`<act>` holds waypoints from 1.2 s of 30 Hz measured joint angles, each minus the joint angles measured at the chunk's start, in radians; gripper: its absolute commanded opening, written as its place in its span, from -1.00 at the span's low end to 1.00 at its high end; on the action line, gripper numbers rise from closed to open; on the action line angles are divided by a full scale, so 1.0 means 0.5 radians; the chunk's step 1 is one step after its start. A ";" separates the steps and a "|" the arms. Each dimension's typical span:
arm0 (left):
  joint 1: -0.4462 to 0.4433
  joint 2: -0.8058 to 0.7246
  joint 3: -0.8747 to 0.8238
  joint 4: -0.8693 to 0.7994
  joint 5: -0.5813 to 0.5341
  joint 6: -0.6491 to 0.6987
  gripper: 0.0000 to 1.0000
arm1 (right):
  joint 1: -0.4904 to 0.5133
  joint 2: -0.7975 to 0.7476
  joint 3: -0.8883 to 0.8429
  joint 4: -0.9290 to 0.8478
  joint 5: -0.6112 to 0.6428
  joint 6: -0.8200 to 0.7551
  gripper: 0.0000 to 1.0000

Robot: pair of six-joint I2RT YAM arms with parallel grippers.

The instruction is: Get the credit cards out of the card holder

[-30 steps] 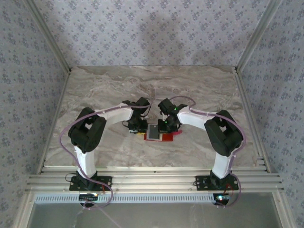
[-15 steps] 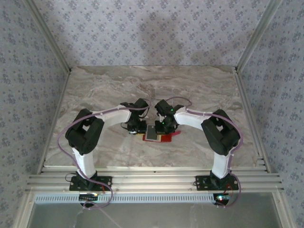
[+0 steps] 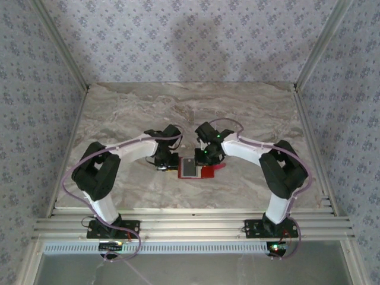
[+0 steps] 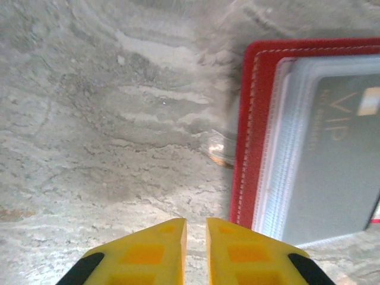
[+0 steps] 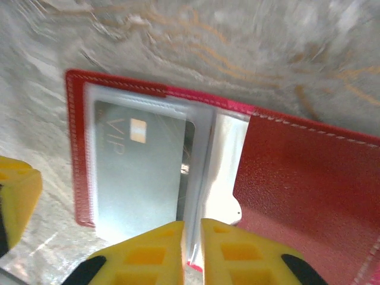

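Table: You are working on a flat stone-look top (image 3: 119, 107), pale grey with brown and white swirls.
Walls: Wallpaper (image 3: 190, 35) with little blue-grey flower shapes stands on three sides of the table.
Corner posts: Silver metal bars (image 3: 59, 44) run up where the walls meet.
Near edge: Ribbed silver rails (image 3: 190, 225) run across the front, and both arm bases sit on them.
Card holder: The red wallet (image 3: 208, 171) lies open and flat near the middle of the table, between your two grippers.
Credit card: A grey card (image 5: 139, 172) with "VIP" on it sits inside the clear pocket (image 5: 202, 154) on the wallet's left half.
Left gripper: Your left gripper (image 4: 196, 240) is just beside the wallet's left edge, over bare table. Its yellow fingers are almost pressed together, with a thin slit and nothing in it.
Right gripper: Your right gripper (image 5: 191, 243) is over the wallet's middle, by the fold. Its fingers are close together too. You cannot tell if they pinch the pocket.
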 measured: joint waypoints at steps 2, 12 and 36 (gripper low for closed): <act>-0.001 -0.002 0.047 -0.004 0.012 -0.008 -0.62 | -0.025 -0.040 -0.002 0.005 -0.004 0.006 -0.59; -0.002 0.121 0.278 0.053 0.128 -0.029 -0.56 | -0.101 -0.069 -0.111 0.134 -0.140 0.104 -0.40; -0.002 0.317 0.278 0.110 0.164 -0.027 -0.59 | -0.097 0.092 -0.127 0.231 -0.213 0.155 -0.36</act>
